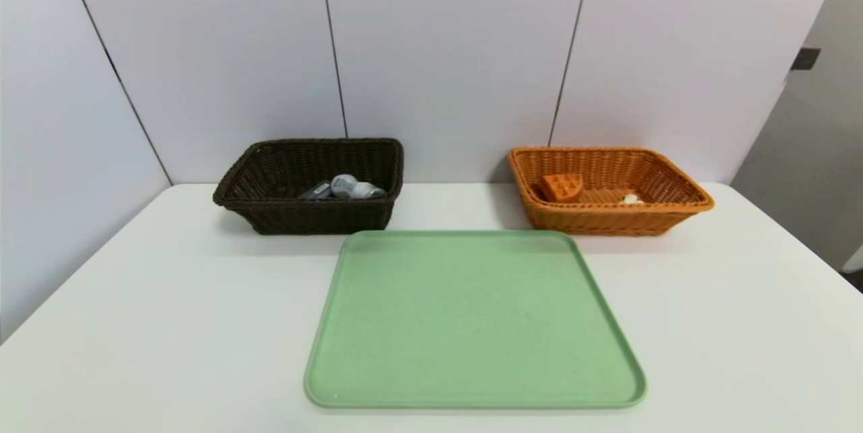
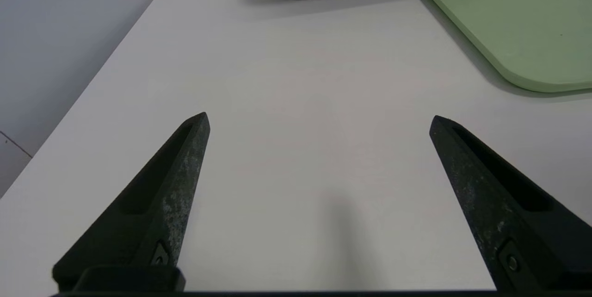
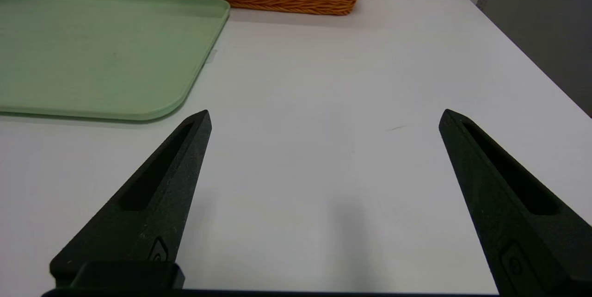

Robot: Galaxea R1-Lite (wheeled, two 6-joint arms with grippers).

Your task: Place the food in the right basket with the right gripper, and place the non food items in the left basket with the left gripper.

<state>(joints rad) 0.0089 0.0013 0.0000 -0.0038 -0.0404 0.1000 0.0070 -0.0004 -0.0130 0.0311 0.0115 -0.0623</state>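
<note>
Jaws of the left gripper (image 2: 319, 119) are standing wide apart and holding nothing: two black, tapered, matte prongs with scuffed inner faces, hovering level over the bare left part of the desk (image 2: 296, 102). Jaws of the right gripper (image 3: 323, 116) are likewise spreading wide and holding nothing, the same wedge-shaped black prongs, hanging over the right part of the desk; neither gripper is showing in the head view. The desk is presenting a smooth, white, flat top with rounded corners. A green tray (image 1: 472, 325), a shallow matte rectangle with a raised lip and rounded corners, is lying at the middle of the desk with its surface bare. The left basket (image 1: 310, 214), dark brown woven wicker with sloping walls, is sitting behind the tray's far left corner, near the wall. It is containing the non food items (image 1: 350, 187): a greyish, rounded, glossy piece and a darker flat piece beside it, too small to identify. The right basket (image 1: 607, 220), orange woven wicker of the same flared rectangular shape, is sitting behind the tray's far right corner and is containing the food (image 1: 561, 187): an orange, blocky, grid-textured wedge, with a small pale lump apart from it.
</note>
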